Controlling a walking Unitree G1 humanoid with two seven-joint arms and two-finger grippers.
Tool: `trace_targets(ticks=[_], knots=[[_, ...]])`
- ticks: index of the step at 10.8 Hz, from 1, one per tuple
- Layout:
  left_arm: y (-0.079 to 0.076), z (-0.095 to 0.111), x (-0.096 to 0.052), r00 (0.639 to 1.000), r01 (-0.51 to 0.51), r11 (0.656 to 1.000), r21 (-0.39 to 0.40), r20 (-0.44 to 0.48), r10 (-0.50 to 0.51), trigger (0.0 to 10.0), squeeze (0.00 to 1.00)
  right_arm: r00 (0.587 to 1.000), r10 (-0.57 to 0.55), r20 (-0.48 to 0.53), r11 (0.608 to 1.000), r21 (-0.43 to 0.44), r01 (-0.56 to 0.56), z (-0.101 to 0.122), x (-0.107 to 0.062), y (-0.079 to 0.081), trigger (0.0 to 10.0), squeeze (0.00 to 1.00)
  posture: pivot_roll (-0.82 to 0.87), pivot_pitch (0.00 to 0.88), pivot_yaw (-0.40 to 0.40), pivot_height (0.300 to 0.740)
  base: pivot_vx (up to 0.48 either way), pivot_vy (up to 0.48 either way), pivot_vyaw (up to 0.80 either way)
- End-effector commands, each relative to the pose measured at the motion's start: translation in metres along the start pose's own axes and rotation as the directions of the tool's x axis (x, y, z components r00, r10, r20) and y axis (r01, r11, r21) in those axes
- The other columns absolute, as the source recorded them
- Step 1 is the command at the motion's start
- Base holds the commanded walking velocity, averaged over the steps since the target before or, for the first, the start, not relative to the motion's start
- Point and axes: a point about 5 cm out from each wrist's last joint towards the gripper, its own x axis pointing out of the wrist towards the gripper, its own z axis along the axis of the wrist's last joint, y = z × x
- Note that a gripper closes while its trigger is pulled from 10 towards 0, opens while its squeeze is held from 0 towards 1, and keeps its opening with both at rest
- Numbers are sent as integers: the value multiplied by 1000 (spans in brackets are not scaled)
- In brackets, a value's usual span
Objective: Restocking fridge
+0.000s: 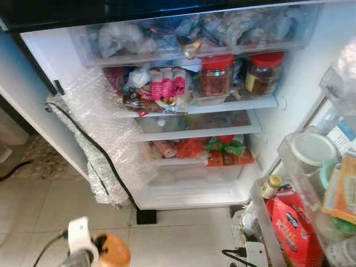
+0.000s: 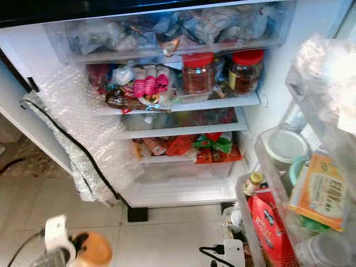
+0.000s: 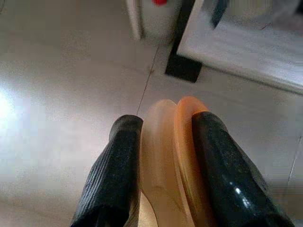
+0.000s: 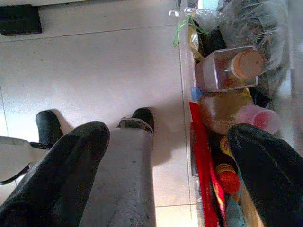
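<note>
Fridge [image 1: 289, 83] open, interior facing the camera; door [image 1: 334, 183] swung out on the right, its racks crowding that side. Bare tiled floor [image 1: 183, 236] in front of the lower edge: open room between the left claw and the cabinet. Bubble wrap [image 1: 94, 128] draped over the left edge of the cabinet, hanging down to the floor, with a black cable [image 1: 100, 150] running along it.

Left claw [image 3: 163, 137] low at the bottom left of the head views, closed on an orange object [image 3: 177, 156], clamped between both fingers [image 3: 118, 165]; object well apart from the fridge, above the floor. Exact kind of object not discernible.

Right claw [image 4: 165, 142] spread open, holding nothing, pointing down at the floor just beside the door's bottom rack.

Count, interior: two red-lidded jars [image 1: 217, 75] side by side on the upper shelf [image 1: 233, 105]; one clear drawer [image 1: 194, 30] on top packed with bagged items; pink and white packets [image 1: 164, 86] left of the jars; red and green packets [image 1: 222, 150] on a lower shelf. Further items too blurred to count.

Count, door: one white round lid [image 1: 312, 149], one small bottle [image 1: 271, 186], one red bag [image 1: 295, 228], one orange carton [image 2: 320, 192].

One white camera mount, the right claw's own, near the door's foot.
</note>
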Motion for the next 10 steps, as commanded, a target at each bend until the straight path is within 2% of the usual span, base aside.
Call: trace_targets(ticks=[1, 2, 3, 4, 5, 6, 7, 9, 10], knots=[[9, 7, -1, 999, -10, 1000, 23, 30, 9, 10000, 0, 999, 9, -37, 1000, 2, -8, -10, -1, 3, 10000, 0, -67, 122, 79, 740, 0, 0, 0], [1, 38, 3, 989, 34, 999, -4, 141, -33, 10000, 0, 999, 11, -38, 1000, -3, -11, -10, -1, 2, 10000, 0, -66, 124, 75, 740, 0, 0, 0], [-11, 72, 5, 958, 129, 987, -91, 270, -101, 10000, 0, 999, 12, -39, 1000, -8, -12, -10, -1, 2, 10000, 0, -64, 125, 73, 740, 0, 0, 0], [-23, 83, 4, 930, 224, 970, -93, 319, -184, 10000, 0, 999, 12, -39, 1000, -10, -12, -10, -1, 1, 10000, 0, -61, 126, 69, 740, 0, 0, 0], [-38, 89, 1, 887, 314, 948, -44, 369, -277, 10000, 0, 999, 11, -40, 1000, -16, -12, -10, -1, 0, 10000, 0, -63, 128, 67, 740, 0, 0, 0], [-45, 93, -3, 866, 343, 939, -31, 397, -303, 10000, 0, 999, 10, -40, 1000, -18, -11, -10, -1, 0, 10000, 0, -63, 132, 64, 740, 0, 0, 0], [-53, 97, -8, 840, 397, 917, -51, 422, -340, 10000, 0, 999, 9, -40, 1000, -24, -10, -10, -1, -1, 10000, 0, -62, 133, 59, 740, 0, 0, 0], [-70, 94, -24, 778, 543, 830, -126, 447, -441, 10000, 0, 999, 8, -42, 999, -33, -10, -10, -1, -4, 10000, 0, -59, 135, 51, 740, 0, 0, 0], [-76, 92, -35, 739, 589, 800, -115, 475, -477, 10000, 0, 999, 8, -42, 999, -36, -9, -10, -1, -5, 10000, 0, -54, 137, 45, 740, 0, 0, 0]])
